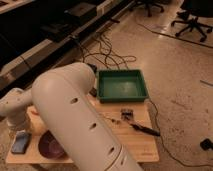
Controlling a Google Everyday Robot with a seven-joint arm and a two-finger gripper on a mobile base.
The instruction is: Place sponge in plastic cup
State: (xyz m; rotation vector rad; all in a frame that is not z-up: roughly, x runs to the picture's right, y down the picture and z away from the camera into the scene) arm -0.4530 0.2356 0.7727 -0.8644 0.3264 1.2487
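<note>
A blue sponge (21, 141) lies flat at the left end of the wooden table (145, 149), next to a dark purple bowl (49, 146). My white arm (75, 112) fills the middle of the view, and its end link (15, 109) bends down at the left, just above the sponge. The gripper itself is hidden behind these links. A reddish-orange object (36, 113) peeks out behind the arm; I cannot tell whether it is the plastic cup.
A green tray (122, 86) sits at the table's back right. A small dark object (127, 114) and a black tool (145, 130) lie right of centre. Cables (107, 52) run over the floor behind, and office chairs (192, 20) stand far back.
</note>
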